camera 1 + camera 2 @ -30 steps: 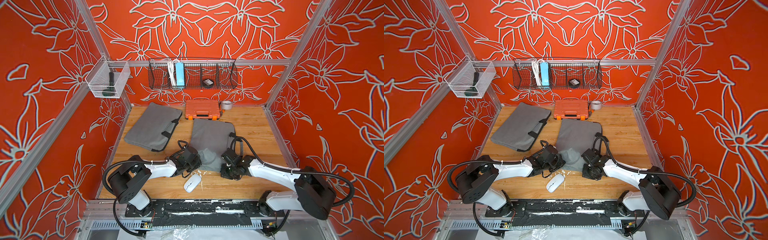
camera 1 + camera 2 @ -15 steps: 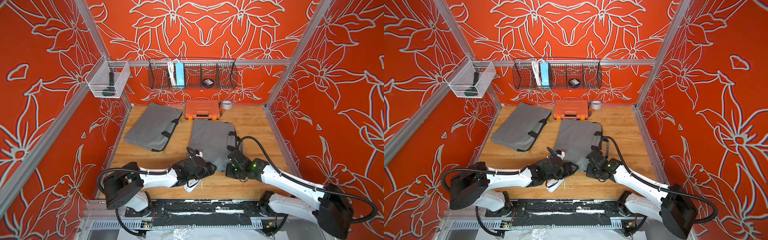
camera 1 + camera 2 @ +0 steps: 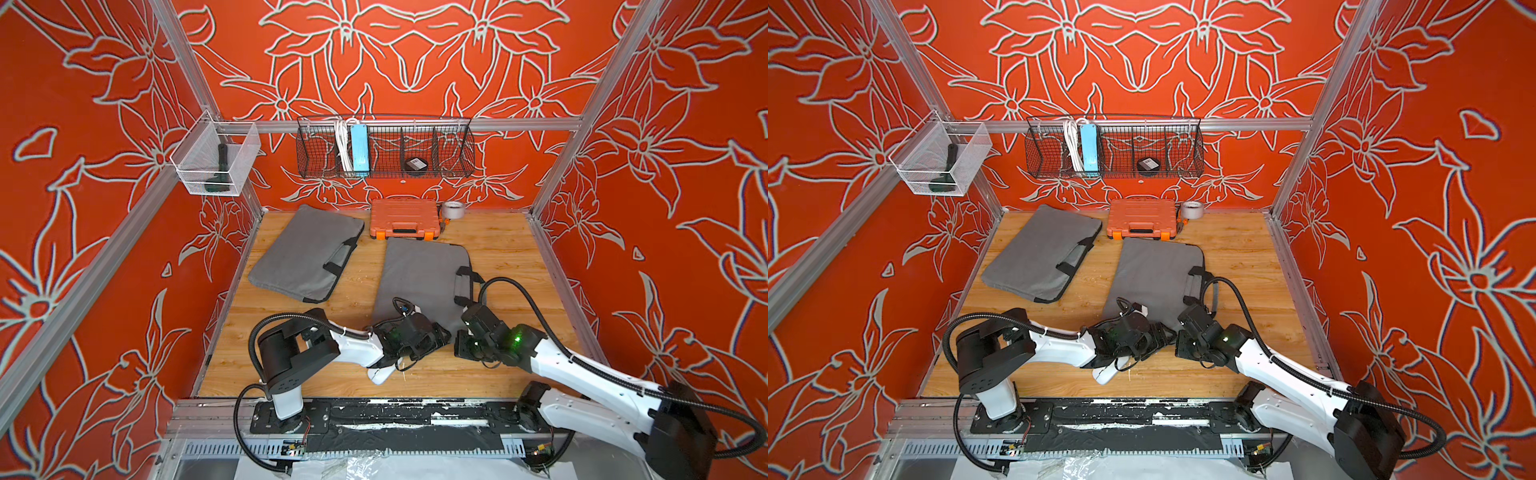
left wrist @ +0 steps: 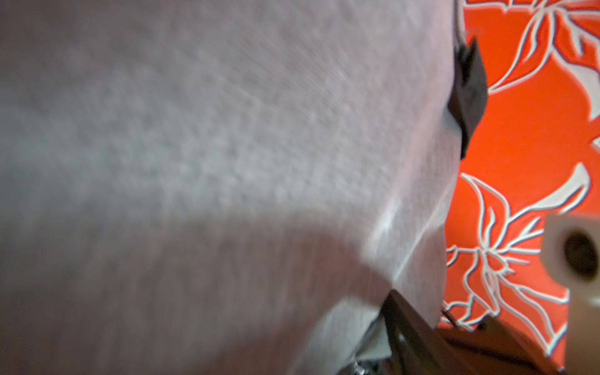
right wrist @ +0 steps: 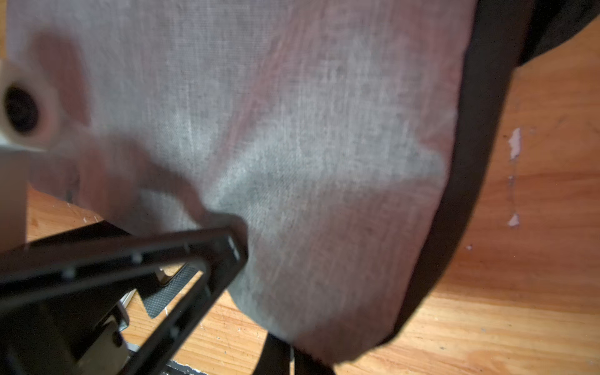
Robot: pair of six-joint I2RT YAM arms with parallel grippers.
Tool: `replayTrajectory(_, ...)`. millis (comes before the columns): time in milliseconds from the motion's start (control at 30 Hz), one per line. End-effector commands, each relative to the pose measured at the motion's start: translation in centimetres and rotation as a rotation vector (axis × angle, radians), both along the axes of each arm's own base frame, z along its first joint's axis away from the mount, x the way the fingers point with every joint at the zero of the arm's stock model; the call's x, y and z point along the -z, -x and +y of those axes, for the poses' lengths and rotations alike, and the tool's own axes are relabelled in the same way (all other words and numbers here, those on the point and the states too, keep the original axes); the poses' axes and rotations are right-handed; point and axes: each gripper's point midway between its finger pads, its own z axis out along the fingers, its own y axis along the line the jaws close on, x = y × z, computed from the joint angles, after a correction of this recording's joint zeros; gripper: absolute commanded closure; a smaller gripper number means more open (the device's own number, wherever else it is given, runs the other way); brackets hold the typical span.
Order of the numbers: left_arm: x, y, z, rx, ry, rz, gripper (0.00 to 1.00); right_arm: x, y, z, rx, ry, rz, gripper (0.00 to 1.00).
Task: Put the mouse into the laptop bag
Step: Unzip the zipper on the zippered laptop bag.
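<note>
Looking across from the left, I found the mouse (image 3: pixel 381 374) lying on the worktop (image 3: pixel 457 384), half hidden beneath my left forearm, its long axis slanting toward the laptop bag (image 3: pixel 424 274). It sat behind the left fingers (image 3: pixel 436 336), on their near side; whether those were parted I could not tell. The right fingers (image 5: pixel 207 250), farther from it, were pinched shut on the bag's near edge.
</note>
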Motion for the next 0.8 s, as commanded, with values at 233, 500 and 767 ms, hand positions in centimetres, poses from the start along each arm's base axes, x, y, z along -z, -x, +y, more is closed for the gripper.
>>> replayTrajectory(233, -0.9, -2.9, -0.3, -0.040, 0.002, -0.010, 1.00, 0.1, -0.1, 1.2, -0.092, -0.037, -0.035, 1.00)
replayTrajectory(500, -2.7, -2.9, 0.3, -0.039, 0.019, -0.038, 1.00, 0.4, -0.1, 3.7, -0.199, -0.047, -0.011, 1.00)
replayTrajectory(767, -3.9, -3.6, 1.1, -0.053, 0.022, -0.069, 1.00, 1.7, 0.5, 4.3, -0.242, 0.013, 0.010, 1.00)
